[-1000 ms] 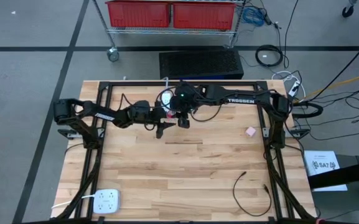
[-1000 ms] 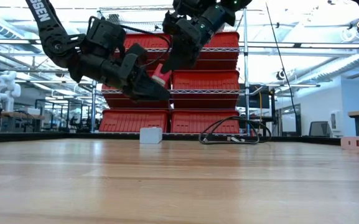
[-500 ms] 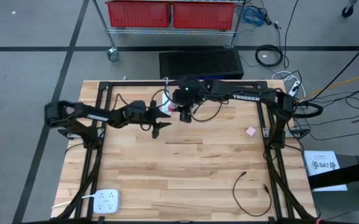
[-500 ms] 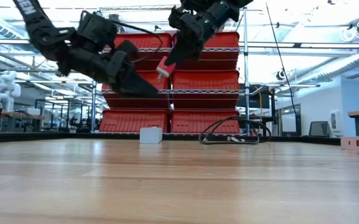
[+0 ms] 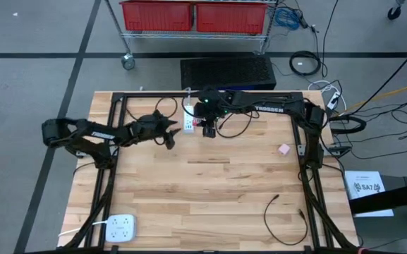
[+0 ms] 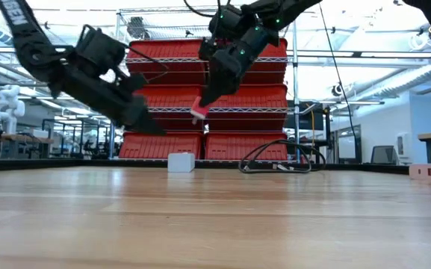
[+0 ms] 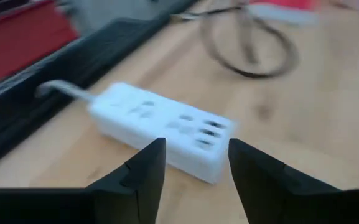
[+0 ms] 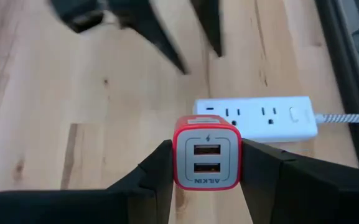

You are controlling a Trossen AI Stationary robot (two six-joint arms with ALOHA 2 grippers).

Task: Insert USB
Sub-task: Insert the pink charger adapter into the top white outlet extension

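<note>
**Red charger held above the power strip, far side of the worktop**

The right end effector point(image 8: 205, 163) pinches a red-edged USB charger point(image 8: 206, 151) by its two flat sides, its white face with two ports turned toward the wrist camera. In the high view the charger point(image 5: 207, 129) hangs at about 12 o'clock on the worktop point(image 5: 217, 190), just at 3 o'clock of the white power strip point(image 5: 188, 118) lying flat there. The left end effector point(image 7: 193, 163) stands spread and empty, at roughly 9 o'clock of the strip.

The charger looks small, light and rigid, with smooth plastic walls that could slip or twist under push-in force; a firm hold on the broad sides, well back from the plug end, seems safest. The strip is light too and may slide unless steadied.

The right wrist view alone shows the charger's port face; both wrist views show the strip's sockets point(image 8: 252, 117). The low view shows the charger point(image 6: 199, 112) clear above the worktop, which the high view cannot tell. The plug prongs are hidden in all views.
</note>
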